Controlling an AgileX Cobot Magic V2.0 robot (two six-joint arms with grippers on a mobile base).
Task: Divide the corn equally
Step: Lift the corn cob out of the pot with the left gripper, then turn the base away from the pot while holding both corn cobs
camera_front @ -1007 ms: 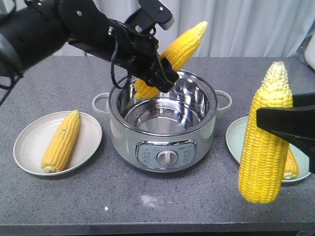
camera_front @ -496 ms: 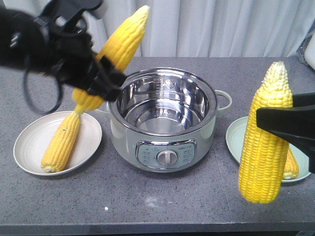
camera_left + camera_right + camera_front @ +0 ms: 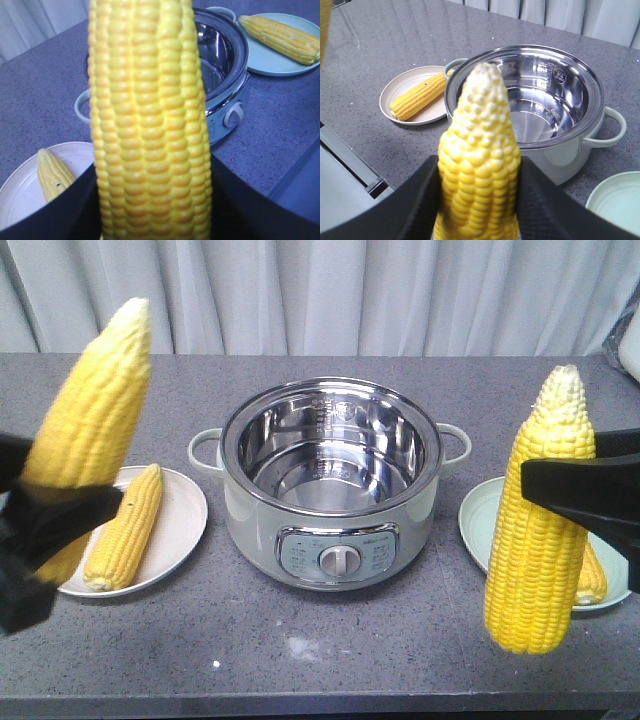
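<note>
1. Here, 4 cobs of corn show. The left-hand cob (image 3: 88, 420) stands nearly upright, pale tip up, at the left edge of the front view. The black fingers of the left gripper (image 3: 65, 508) are clamped tight against both sides of its lower half.
2. The right-hand cob (image 3: 540, 540) hangs upright at the right edge, tip up, clear of the table. The right gripper (image 3: 570, 485) pinches it near mid-length, jaws pressed to both its sides.
3. A third cob (image 3: 125, 527) lies on the white plate (image 3: 183, 510) at lower left, partly behind the left gripper.
4. A fourth cob (image 3: 592, 578) lies on the pale green plate (image 3: 475, 525) at right, mostly hidden behind the right-hand cob.
5. A steel pot (image 3: 335, 530) with 2 side handles sits at centre between the 2 plates on the grey table (image 3: 300, 650).
</note>
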